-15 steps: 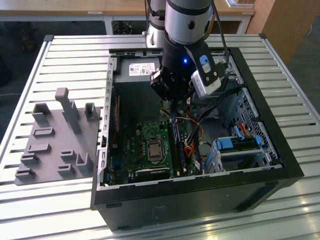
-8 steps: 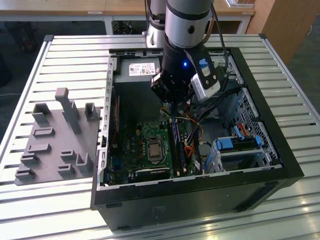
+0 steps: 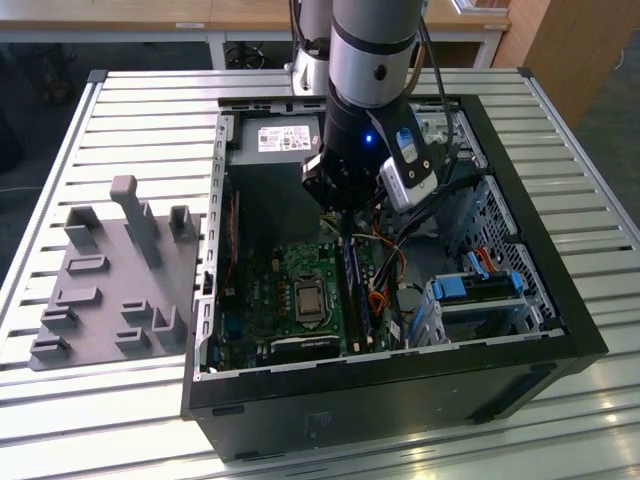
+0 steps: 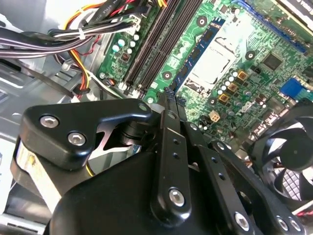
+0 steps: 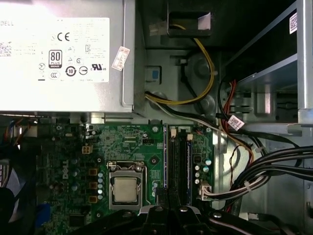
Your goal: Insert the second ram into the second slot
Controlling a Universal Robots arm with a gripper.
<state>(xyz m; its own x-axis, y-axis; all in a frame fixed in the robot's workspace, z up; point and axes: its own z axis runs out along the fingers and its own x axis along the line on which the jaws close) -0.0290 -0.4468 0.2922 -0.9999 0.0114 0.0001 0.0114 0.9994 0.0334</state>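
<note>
**Slatted surface, open case: fingers pinched shut over the memory slots**

Pale slatted metal surface point(image 3: 120, 120) all around, wooden furniture behind it. On the exterior view's left sits a grey moulded fixture tray point(image 3: 110, 280). Centre stage is the black computer case point(image 3: 400, 400), lying side-open with its insides on show.

The arm point(image 3: 372, 50) drops straight down into the case, and the gripper point(image 3: 338, 222) hangs low over the green motherboard point(image 3: 270, 290). Look at the second wrist view: the fingers point(image 4: 168, 122) are drawn tight together into one narrow tip, with nothing visibly between them. That tip of the gripper point(image 4: 168, 93) sits just off the near end of the memory slots point(image 4: 156, 44). In the first wrist view the gripper point(image 5: 164, 196) lines up with the same bank of slots point(image 5: 178, 166), right beside the processor socket point(image 5: 126, 188).

And the second ram point(image 3: 352, 295)? It stands on edge, lengthwise in the slot bank, just below the closed fingers. Whether they touch it, I cannot tell, nor whether it is pressed fully home.

Around it: the silver power supply point(image 5: 63, 54) at the far end, bundled cables point(image 5: 264, 171) beside the slots, and a black fan point(image 4: 288, 152) near the board's edge.
</note>
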